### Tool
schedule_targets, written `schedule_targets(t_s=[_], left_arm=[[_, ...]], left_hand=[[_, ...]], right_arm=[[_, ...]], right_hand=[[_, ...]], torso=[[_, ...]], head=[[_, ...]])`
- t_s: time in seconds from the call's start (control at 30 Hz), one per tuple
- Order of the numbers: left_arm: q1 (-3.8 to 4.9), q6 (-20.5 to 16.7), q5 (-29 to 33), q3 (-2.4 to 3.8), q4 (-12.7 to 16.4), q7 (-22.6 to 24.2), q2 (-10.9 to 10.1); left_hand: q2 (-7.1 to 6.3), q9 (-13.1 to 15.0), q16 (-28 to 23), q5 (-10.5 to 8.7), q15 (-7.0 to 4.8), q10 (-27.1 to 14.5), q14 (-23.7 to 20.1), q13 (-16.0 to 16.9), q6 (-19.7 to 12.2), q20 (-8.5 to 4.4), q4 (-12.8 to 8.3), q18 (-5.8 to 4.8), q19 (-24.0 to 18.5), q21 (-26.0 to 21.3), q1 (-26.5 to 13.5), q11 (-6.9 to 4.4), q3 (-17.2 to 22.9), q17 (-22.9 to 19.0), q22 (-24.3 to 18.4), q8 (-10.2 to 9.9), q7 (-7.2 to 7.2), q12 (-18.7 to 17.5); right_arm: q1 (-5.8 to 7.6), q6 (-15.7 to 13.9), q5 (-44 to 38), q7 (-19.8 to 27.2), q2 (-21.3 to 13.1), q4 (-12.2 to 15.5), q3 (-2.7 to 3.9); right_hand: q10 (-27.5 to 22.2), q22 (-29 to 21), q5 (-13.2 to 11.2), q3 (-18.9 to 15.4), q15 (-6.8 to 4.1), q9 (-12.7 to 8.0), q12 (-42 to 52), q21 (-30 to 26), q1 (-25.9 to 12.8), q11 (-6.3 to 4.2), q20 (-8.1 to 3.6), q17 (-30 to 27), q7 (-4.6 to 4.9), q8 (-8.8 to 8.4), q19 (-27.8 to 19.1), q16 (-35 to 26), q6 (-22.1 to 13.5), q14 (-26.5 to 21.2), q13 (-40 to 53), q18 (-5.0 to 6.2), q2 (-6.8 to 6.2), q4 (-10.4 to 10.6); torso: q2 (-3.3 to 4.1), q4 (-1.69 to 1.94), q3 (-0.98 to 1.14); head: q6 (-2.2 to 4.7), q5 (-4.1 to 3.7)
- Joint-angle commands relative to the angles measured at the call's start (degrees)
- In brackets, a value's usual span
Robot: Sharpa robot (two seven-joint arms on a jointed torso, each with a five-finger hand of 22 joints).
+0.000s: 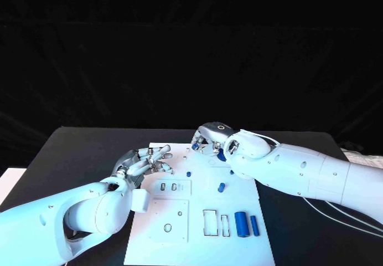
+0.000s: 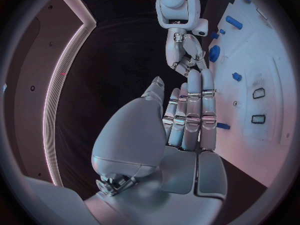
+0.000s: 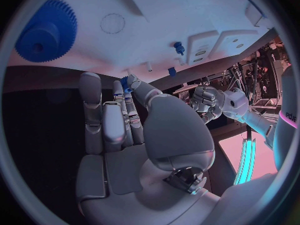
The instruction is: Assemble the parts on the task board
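In the head view, the white task board (image 1: 200, 221) lies mid-tabletop, blue parts (image 1: 241, 224) near its right edge; the left hand (image 1: 148, 160) hovers at its far left corner, the right hand (image 1: 211, 138) at its far edge. The left wrist view shows the left hand's fingers (image 2: 190, 115) pressed together, holding nothing. The right wrist view shows the right hand's fingers (image 3: 115, 120) likewise, near a blue gear (image 3: 47, 30).

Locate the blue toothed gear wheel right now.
In the right wrist view the blue toothed gear wheel lies flat on the white task board, just beyond the right hand fingertips.
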Motion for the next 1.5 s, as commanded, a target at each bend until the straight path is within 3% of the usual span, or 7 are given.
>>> schedule_targets(t_s=[0.03,0.47,1.17,1.2,1.23,1.3,1.5], left_arm=[[0.17,1.5,0.38,0.05,0.16,0.06,0.12],[0.62,1.65,0.39,0.05,0.47,-0.02,0.08],[0.74,1.85,0.39,0.05,-0.05,-0.5,0.11],[0.74,1.85,0.39,0.05,-0.06,-0.51,0.11],[0.74,1.86,0.39,0.05,-0.07,-0.53,0.12],[0.74,1.88,0.39,0.05,-0.09,-0.57,0.12],[0.75,2.0,0.39,0.04,-0.08,-0.69,0.09]], left_hand=[[0.01,0.05,0.37,-0.11,0.01,-0.45,-0.49,0.08,-0.44,0.05,0.08,0.34,-0.45,0.27,-0.51,0.13,-0.32,0.06,0.05,-0.34,0.04,0.35],[0.01,0.05,0.39,-0.12,0.02,-0.47,-0.54,0.09,-0.45,0.07,0.09,0.34,-0.49,0.28,-0.53,0.14,-0.35,0.08,0.07,-0.34,0.05,0.36],[0.0,0.06,0.44,-0.12,0.04,-0.53,-0.64,0.1,-0.5,0.09,0.05,0.35,-0.59,0.33,-0.51,0.15,-0.38,0.15,0.13,-0.33,0.06,0.39],[0.0,0.06,0.44,-0.12,0.04,-0.53,-0.64,0.1,-0.5,0.09,0.05,0.35,-0.59,0.33,-0.51,0.15,-0.38,0.15,0.13,-0.33,0.06,0.39],[0.0,0.06,0.44,-0.12,0.04,-0.53,-0.64,0.1,-0.5,0.09,0.05,0.35,-0.59,0.33,-0.51,0.15,-0.38,0.15,0.13,-0.33,0.06,0.39],[0.0,0.06,0.44,-0.12,0.04,-0.53,-0.64,0.1,-0.5,0.09,0.05,0.35,-0.59,0.33,-0.51,0.15,-0.38,0.15,0.13,-0.33,0.06,0.39],[0.0,0.06,0.44,-0.12,0.04,-0.53,-0.64,0.1,-0.5,0.09,0.05,0.35,-0.59,0.33,-0.51,0.15,-0.38,0.15,0.13,-0.33,0.06,0.39]], right_arm=[[-0.01,-0.82,-0.04,-1.18,1.24,-1.43,0.0],[-0.11,0.76,0.31,-0.82,4.22,-4.59,-0.04],[-0.13,2.45,-0.09,-0.62,3.71,-3.59,-0.06],[-0.13,2.38,-0.12,-0.64,3.7,-3.57,-0.06],[-0.13,2.26,-0.16,-0.69,3.68,-3.55,-0.06],[-0.13,2.05,-0.22,-0.77,3.64,-3.54,-0.06],[-0.13,1.74,-0.36,-1.12,3.59,-3.51,-0.06]], right_hand=[[0.09,0.09,-0.12,1.84,-0.16,0.7,-0.19,0.33,-0.34,0.0,-0.04,0.03,-0.03,0.12,-0.38,0.27,0.33,2.17,-0.02,-0.39,-0.24,2.32],[-0.18,0.26,-0.09,2.07,-0.07,0.68,-0.2,0.56,-0.55,0.08,0.02,0.23,0.05,0.0,-0.56,0.47,0.15,2.17,-0.03,-0.4,-0.68,2.7],[-0.04,0.73,0.12,2.12,-0.06,0.76,-0.07,1.1,-0.94,0.05,0.14,1.17,-0.01,0.02,-0.77,1.37,0.28,2.38,0.05,-0.42,-1.48,3.43],[-0.04,0.77,0.08,2.17,-0.01,0.77,-0.08,1.18,-0.93,0.13,0.18,5.74,0.01,0.0,-0.83,4.47,0.27,3.05,0.05,-0.39,-1.61,3.54],[-0.04,0.93,-0.09,2.41,0.22,0.81,-0.11,1.48,-0.82,0.47,0.31,25.14,0.09,-0.05,-1.1,17.7,0.26,5.88,0.05,-0.28,-2.09,3.98],[0.04,1.15,0.09,2.65,0.14,0.87,-0.08,1.79,-0.75,0.14,0.43,5.9,0.0,-0.03,-1.3,5.11,0.35,1.97,0.07,-0.37,-2.29,4.48],[0.0,1.21,0.15,2.76,0.1,0.89,-0.1,1.95,-0.69,0.1,0.38,2.6,0.01,-0.06,-1.46,2.67,0.31,1.22,0.06,-0.35,-2.59,4.79]], torso=[[0.21,0.29,-0.09],[0.48,0.64,-0.33],[0.71,0.89,-0.39],[0.71,0.89,-0.39],[0.71,0.91,-0.39],[0.72,0.9,-0.39],[0.78,0.92,-0.44]], head=[[0.13,-0.18],[0.21,-0.45],[0.05,-0.51],[0.03,-0.52],[0.01,-0.54],[0.01,-0.55],[-0.09,-0.64]])
